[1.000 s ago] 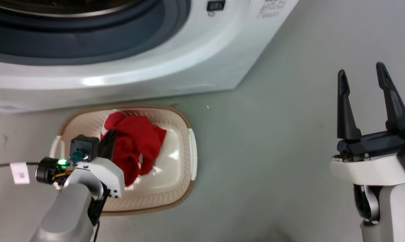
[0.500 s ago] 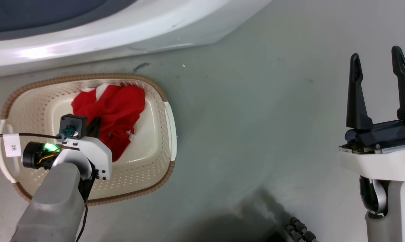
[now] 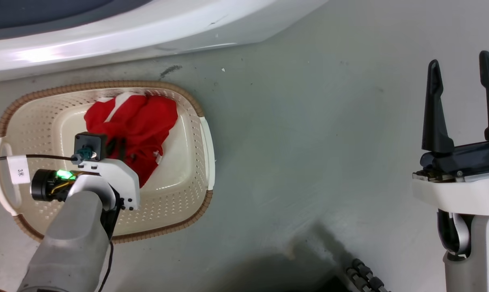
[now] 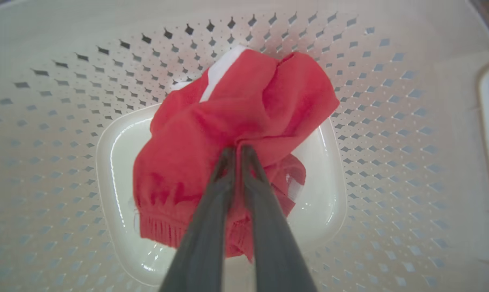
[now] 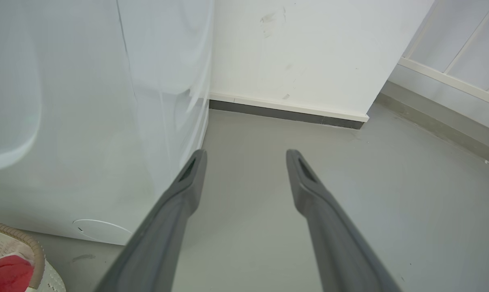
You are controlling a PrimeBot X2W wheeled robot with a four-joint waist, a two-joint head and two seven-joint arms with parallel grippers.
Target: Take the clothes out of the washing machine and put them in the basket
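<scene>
The cream basket with a brown rim stands on the floor in front of the washing machine. Red clothes with a white strip lie bunched inside it. My left gripper reaches down into the basket. In the left wrist view its fingers are slightly open at a fold of the red clothes above the basket's glossy floor. My right gripper is open and holds nothing, well to the right above the floor. In the right wrist view its gripper is spread apart.
The washing machine's white side panel rises to the left of the right gripper, with the basket's corner at its foot. Grey floor lies between basket and right arm. A white wall with a dark skirting stands behind. A dark ribbed part shows at the bottom edge.
The head camera has tilted down, so most of the porthole has left the picture. My left gripper has started to open at the red clothes in the basket. The right gripper has kept its open pose.
</scene>
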